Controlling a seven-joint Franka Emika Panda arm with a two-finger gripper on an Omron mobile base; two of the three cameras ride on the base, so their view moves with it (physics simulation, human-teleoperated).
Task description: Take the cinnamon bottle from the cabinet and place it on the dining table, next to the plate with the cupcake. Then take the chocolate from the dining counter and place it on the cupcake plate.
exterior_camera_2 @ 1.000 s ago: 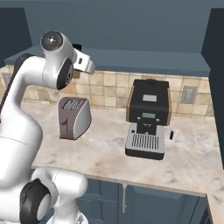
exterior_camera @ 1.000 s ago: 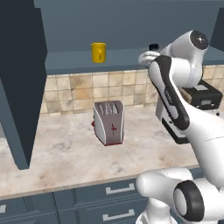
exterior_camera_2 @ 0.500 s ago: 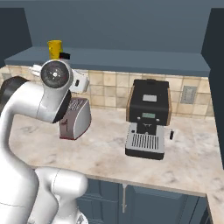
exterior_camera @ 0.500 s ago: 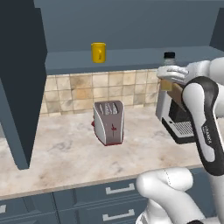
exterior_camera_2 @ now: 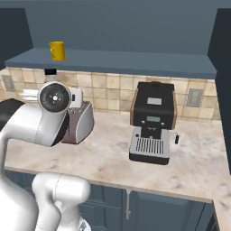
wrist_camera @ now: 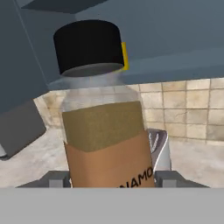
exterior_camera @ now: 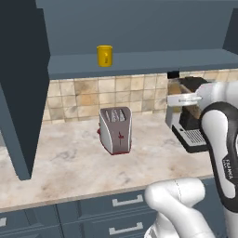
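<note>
While the arm is raised over the counter, we record these conditions:

Gripper (wrist_camera: 111, 178): we see its fingers clamped on the cinnamon bottle, one tip at each side of the bottle's lower body.
Cinnamon bottle (wrist_camera: 103, 131): upright between the fingers, clear of the cabinet shelf, black cap on top, brown label below; in the left base view its black cap (exterior_camera: 173, 74) sits just under the shelf edge, in front of the coffee machine.
Cabinet shelf (exterior_camera: 139, 61): we see a yellow mug (exterior_camera: 104, 56) on it.
Counter (exterior_camera: 83, 162): we note a silver toaster (exterior_camera: 115, 129) near the tiled backsplash.
Coffee machine (exterior_camera_2: 152, 122): we place it on the counter, well apart from the toaster.
</note>
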